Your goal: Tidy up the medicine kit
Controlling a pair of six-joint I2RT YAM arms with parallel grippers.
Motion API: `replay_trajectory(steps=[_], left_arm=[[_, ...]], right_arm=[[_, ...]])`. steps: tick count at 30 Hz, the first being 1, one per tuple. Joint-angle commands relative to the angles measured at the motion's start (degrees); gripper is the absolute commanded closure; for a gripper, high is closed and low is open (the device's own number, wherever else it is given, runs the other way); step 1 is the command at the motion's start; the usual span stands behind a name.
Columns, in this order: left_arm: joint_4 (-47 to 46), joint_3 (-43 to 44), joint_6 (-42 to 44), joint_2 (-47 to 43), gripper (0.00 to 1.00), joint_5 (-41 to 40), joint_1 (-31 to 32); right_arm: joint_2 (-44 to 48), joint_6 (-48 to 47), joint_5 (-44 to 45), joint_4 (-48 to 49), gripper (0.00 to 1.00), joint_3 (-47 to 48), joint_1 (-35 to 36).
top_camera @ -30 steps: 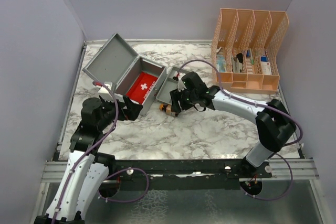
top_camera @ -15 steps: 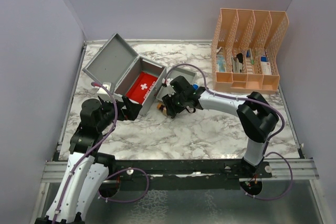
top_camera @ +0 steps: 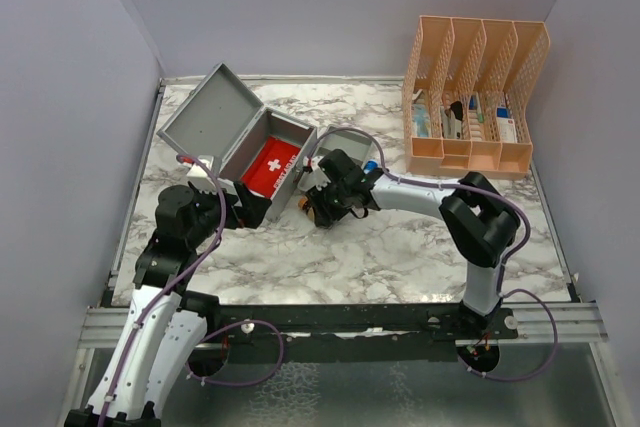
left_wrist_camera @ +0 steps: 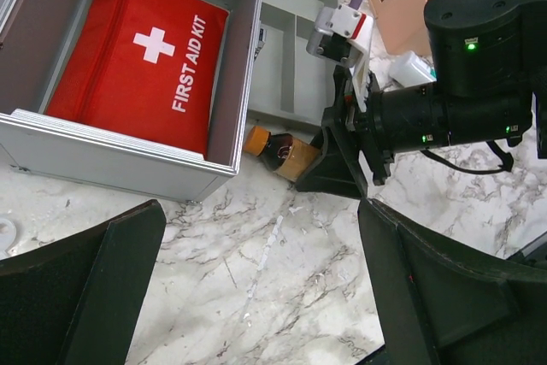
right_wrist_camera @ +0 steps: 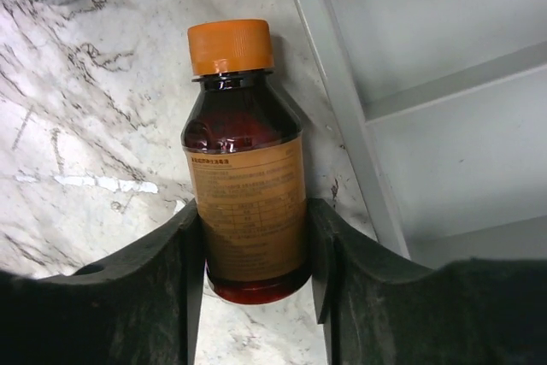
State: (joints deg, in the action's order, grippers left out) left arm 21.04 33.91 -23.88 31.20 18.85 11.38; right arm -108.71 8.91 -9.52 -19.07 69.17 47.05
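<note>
The medicine kit [top_camera: 212, 115] was seen open at the top view's upper left, the left gripper [left_wrist_camera: 256, 232] was spread wide and empty, and the brown bottle [right_wrist_camera: 244, 134] was set between the 2 fingers of the right gripper [right_wrist_camera: 255, 211], which had already closed on it.

the bottle [right_wrist_camera: 246, 185] is hemmed on one side by the tray wall [right_wrist_camera: 342, 100]; bare counter [right_wrist_camera: 85, 83] is left on the other.
</note>
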Motion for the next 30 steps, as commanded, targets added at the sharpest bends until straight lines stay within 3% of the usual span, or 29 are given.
replay_trajectory(steps=[1,7,14,24,27,30], left_arm=[[-1.71,-0.56,-0.30,-0.64,0.01,-1.46,0.02],[-1.58,-0.66,-0.69,-1.44,0.01,-2.48,0.04],[-0.94,-0.53,-0.27,-3.58,0.04,-5.10,0.02],[0.35,-0.18,0.07,-5.36,0.06,-8.90,0.05],[0.87,-0.11,0.00,-6.24,0.06,-10.40,0.04],[0.94,-0.16,0.05,-6.88,0.06,-10.63,0.01]], right_arm=[[4.42,3.81,0.11,3.36,0.62,-2.68,0.39],[17.14,14.10,2.57,9.10,0.72,-10.67,0.37],[29.16,32.15,20.24,14.63,0.77,-15.69,0.40],[20.46,53.99,35.29,4.66,0.80,-4.28,0.41],[17.66,56.25,36.57,7.57,0.80,-3.23,0.41],[12.14,59.85,37.03,3.98,0.80,1.63,0.41]])
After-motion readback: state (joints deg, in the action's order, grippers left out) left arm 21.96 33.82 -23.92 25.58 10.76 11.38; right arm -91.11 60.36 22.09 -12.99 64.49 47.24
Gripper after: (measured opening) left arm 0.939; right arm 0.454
